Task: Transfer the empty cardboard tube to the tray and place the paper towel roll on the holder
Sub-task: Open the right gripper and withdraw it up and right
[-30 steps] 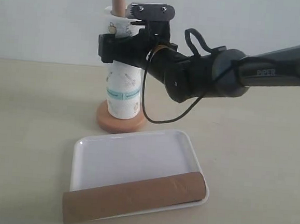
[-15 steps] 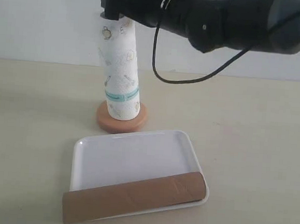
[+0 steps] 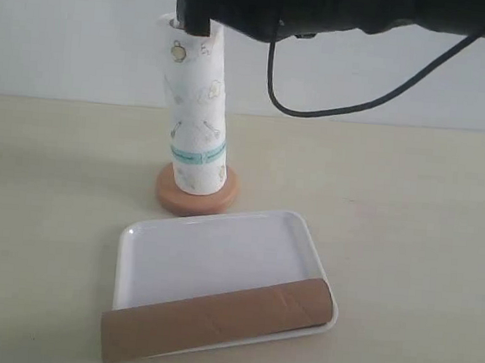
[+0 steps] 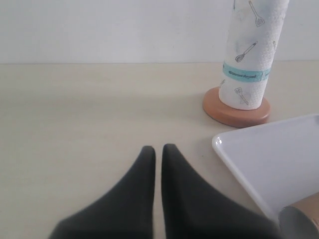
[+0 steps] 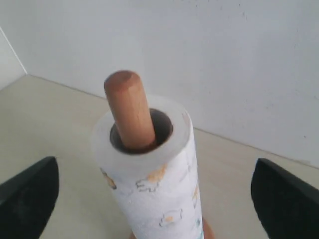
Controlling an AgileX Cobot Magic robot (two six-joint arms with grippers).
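Observation:
The paper towel roll (image 3: 197, 119) stands upright on the holder, whose round base (image 3: 174, 197) shows beneath it. In the right wrist view the dowel (image 5: 128, 107) sticks up out of the roll's core (image 5: 154, 189). My right gripper (image 3: 195, 14) hangs at the roll's top, open wide, its fingers well apart on either side and touching nothing. The empty cardboard tube (image 3: 215, 318) lies across the near rim of the tray (image 3: 211, 259), overhanging on the left. My left gripper (image 4: 158, 149) is shut on nothing, low over the table beside the tray (image 4: 269, 159).
A plain pale wall stands behind the table. The right arm and its black cable (image 3: 349, 106) stretch across the top of the exterior view. The left arm is out of the exterior view. The tube's open end (image 4: 299, 224) shows by the tray's corner.
The right gripper has risen from the roll's upper part to its top. The roll stays on the holder. Tube and tray have not moved.

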